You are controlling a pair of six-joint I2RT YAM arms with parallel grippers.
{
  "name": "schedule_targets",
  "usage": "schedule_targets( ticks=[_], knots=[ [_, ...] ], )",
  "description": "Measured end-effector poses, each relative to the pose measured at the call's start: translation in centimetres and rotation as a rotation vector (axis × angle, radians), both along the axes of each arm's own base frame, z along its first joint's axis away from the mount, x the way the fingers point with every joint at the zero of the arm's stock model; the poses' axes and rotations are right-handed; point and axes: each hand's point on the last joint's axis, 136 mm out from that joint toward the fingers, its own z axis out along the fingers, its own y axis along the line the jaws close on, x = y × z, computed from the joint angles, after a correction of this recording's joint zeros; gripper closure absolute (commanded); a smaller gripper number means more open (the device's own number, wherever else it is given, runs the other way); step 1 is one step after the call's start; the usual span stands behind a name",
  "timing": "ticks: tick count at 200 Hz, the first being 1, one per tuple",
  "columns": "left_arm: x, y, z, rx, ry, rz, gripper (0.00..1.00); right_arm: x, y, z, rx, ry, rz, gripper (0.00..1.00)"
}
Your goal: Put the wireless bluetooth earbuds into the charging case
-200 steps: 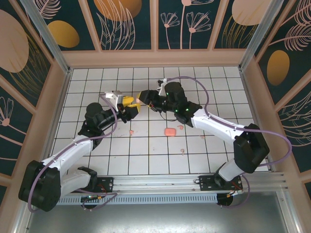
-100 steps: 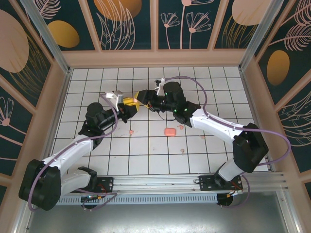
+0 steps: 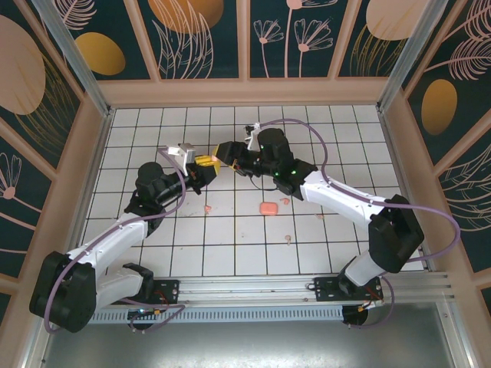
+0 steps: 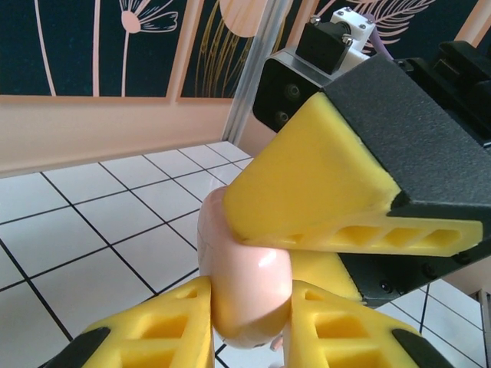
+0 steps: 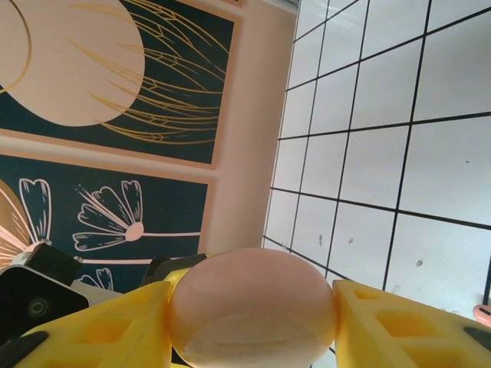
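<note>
- Both grippers met above the far-middle of the tiled table [image 3: 153,123], tip to tip, with one pink case [image 4: 230,253] shared between them and held off the tiles.
- Left gripper [image 4: 247,322]: the jaws were pressed on the lower end of the case, one yellow finger against each side.
- Right gripper [image 5: 253,314]: the case sat between its fingers and touched both, so the jaws were clamped on it. In the left wrist view one right finger lay over the top of the case.
- Long axis: in the right wrist view the case spanned from finger to finger. The left jaws pinched across its narrower width.
- Case: smooth, glossy, pale pink and egg-rounded, probably hard plastic. No open seam or lid gap was visible, so I could not tell whether it was open.
- Fingers: yellow, ribbed, foam-like pads on black mounts, likely compliant.
- Left earbud [image 3: 207,208]: a tiny pale-pink bit on a tile, just to the near side of the joined grippers and closer to the left arm.
- Right earbud [image 3: 288,238]: nearer still and further right, beside the right forearm.
- A pink rounded-rectangular piece [image 3: 268,208] lay between the two earbuds.
- Judgement: neither earbud was in the case, and the case must open before a gripper can fetch one.
</note>
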Motion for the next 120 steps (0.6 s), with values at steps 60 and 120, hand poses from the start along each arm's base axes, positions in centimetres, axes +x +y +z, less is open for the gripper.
schedule_targets(
  ticks=[60, 120],
  knots=[
    [-0.2, -0.4, 0.8, -0.052, 0.003, -0.029, 0.8, -0.7, -1.6, 3.1, -0.022, -0.167, 0.012, 0.28],
    [-1.0, -1.1, 0.8, -0.061, 0.022, -0.1, 0.81, -1.4, -5.5, 7.4, -0.013, -0.428, -0.014, 0.26]
  ],
)
